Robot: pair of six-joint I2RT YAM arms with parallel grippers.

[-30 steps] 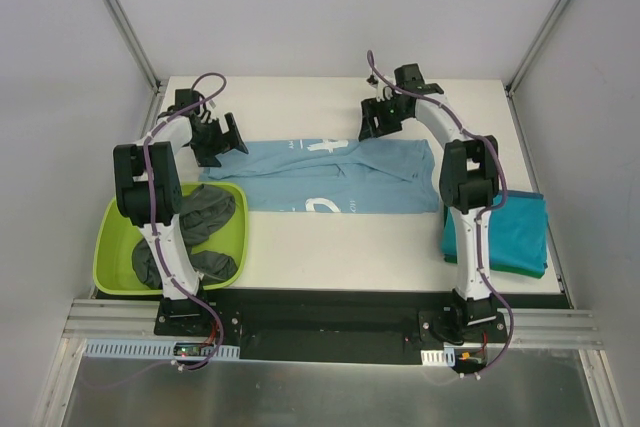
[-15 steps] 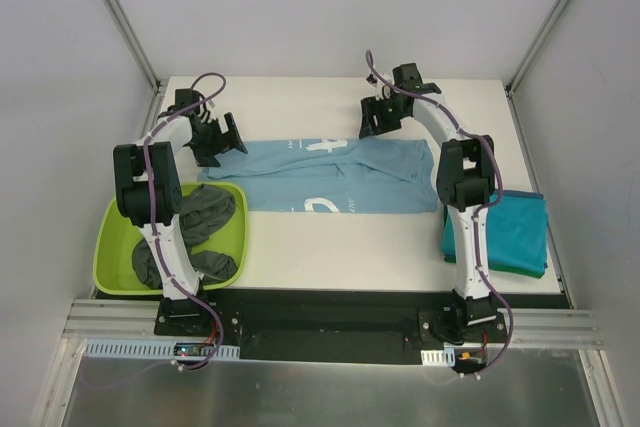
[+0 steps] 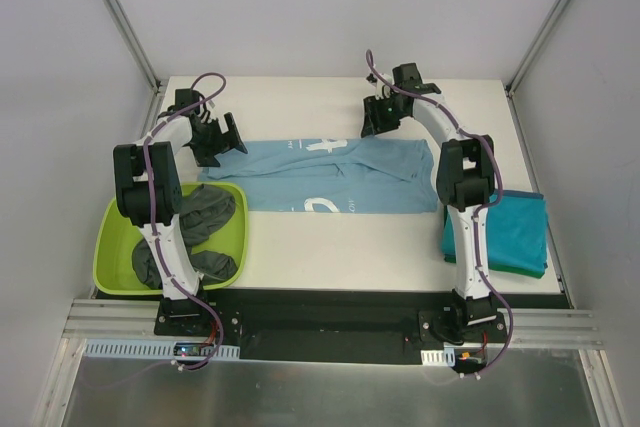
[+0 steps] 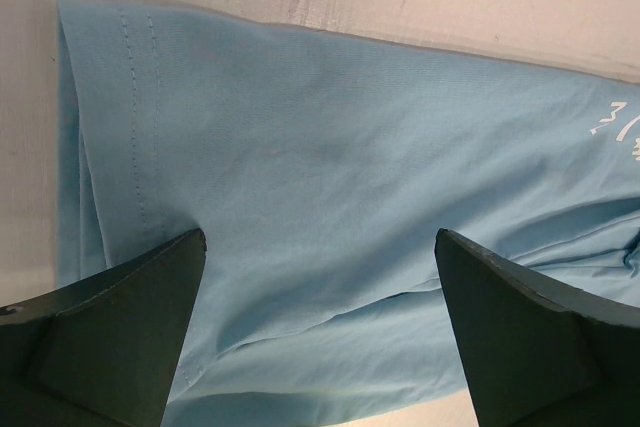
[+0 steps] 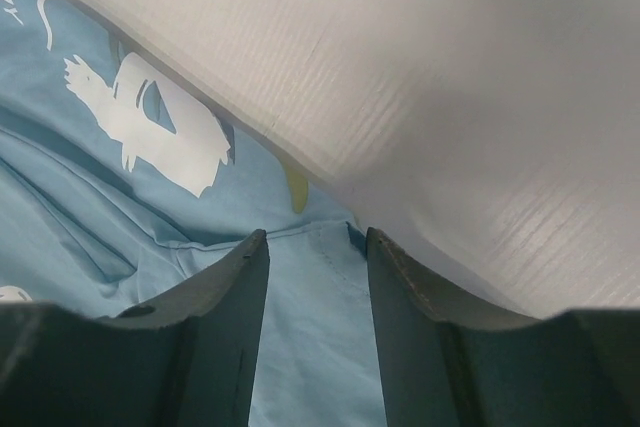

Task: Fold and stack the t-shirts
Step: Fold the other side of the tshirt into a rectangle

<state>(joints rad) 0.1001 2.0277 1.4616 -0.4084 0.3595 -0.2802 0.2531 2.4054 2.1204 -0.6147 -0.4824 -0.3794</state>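
A light blue t-shirt (image 3: 330,177) with white printed marks lies flat, folded into a long band, across the middle of the table. My left gripper (image 3: 225,140) is wide open over its left end; in the left wrist view (image 4: 320,237) the cloth (image 4: 330,147) lies below the spread fingers. My right gripper (image 3: 372,125) is at the shirt's far edge, right of centre. In the right wrist view (image 5: 314,236) its jaws stand narrowly apart with the shirt's hemmed corner (image 5: 310,347) between them. A folded teal t-shirt (image 3: 515,232) lies at the right. Dark grey t-shirts (image 3: 200,217) fill the tub.
The lime-green plastic tub (image 3: 110,247) stands at the near left beside the left arm. The white table (image 3: 340,247) ends at a black rail in front. Grey walls and slanted metal posts enclose the back and sides.
The right gripper has shifted very slightly at the shirt's far edge. The left arm and the shirts have not visibly moved.
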